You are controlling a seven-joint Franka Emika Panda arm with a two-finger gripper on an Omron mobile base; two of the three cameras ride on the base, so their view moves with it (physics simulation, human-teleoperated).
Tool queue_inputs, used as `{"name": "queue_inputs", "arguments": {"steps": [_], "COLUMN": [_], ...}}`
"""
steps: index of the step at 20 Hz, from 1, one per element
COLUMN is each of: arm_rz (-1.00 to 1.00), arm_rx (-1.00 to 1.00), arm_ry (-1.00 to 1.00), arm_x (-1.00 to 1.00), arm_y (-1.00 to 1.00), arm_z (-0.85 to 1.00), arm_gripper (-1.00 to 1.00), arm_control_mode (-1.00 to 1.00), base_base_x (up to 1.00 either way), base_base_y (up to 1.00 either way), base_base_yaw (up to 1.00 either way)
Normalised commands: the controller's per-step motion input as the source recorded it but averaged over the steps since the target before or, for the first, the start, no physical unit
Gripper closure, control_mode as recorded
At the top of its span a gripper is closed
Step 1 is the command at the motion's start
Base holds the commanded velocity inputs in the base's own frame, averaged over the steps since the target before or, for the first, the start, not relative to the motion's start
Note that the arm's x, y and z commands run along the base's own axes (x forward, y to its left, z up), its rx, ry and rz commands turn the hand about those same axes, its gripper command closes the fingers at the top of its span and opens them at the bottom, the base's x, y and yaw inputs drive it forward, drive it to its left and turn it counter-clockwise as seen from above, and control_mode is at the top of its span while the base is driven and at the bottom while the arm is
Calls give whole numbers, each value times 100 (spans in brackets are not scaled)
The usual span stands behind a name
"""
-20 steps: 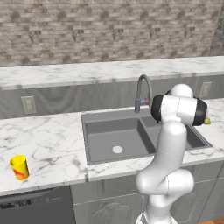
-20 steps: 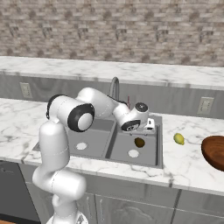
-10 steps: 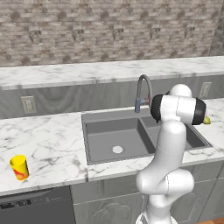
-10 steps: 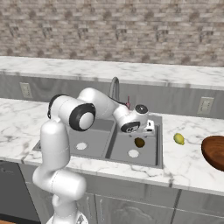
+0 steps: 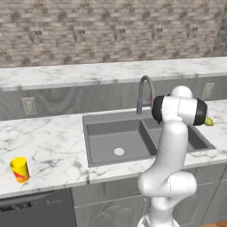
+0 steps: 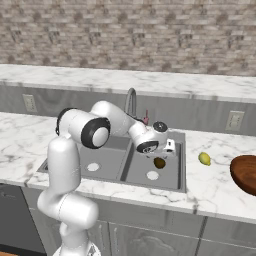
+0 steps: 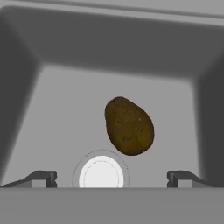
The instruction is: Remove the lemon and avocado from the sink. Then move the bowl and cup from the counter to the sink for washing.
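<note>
A dark, almost black avocado (image 7: pixel 129 126) lies on the floor of the sink's (image 6: pixel 181 172) right basin, just beyond the white drain (image 7: pixel 101 173). My gripper (image 7: pixel 113 178) hangs open right above it, one fingertip (image 7: pixel 43 177) on each side and nothing between them. From the right base the gripper (image 6: pixel 159 152) points down over the avocado (image 6: pixel 159 162). The yellow-green lemon (image 6: pixel 204 159) rests on the counter right of the sink, with the reddish-brown bowl (image 6: pixel 245 172) further right. The yellow cup (image 5: pixel 19 170) stands near the counter's front edge, far left of the sink (image 5: pixel 88 146).
A curved metal faucet (image 6: pixel 131 100) rises behind the basins, close to my forearm. Wall outlets (image 6: pixel 233 120) sit on the backsplash. The basin walls (image 7: pixel 109 48) close in around the hand. The lemon (image 5: pixel 208 121) peeks out from behind my arm.
The hand has sunk a little lower into the right basin toward the avocado. The jaws stay wide, and the fruits, bowl and cup have not moved.
</note>
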Motion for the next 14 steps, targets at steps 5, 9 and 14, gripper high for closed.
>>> {"name": "queue_inputs", "arguments": {"steps": [5,9,14], "arm_rz": [0,0,0], "arm_rx": [-3,-5,-5], "arm_ry": [0,0,0], "arm_x": [12,18,15], "arm_y": [0,0,0], "arm_z": [-15,-12,-10], "arm_gripper": [-100,-100,-100], "arm_control_mode": [-100,-100,-100], "base_base_x": [0,0,0], "base_base_y": [0,0,0], "base_base_yaw": [0,0,0]}}
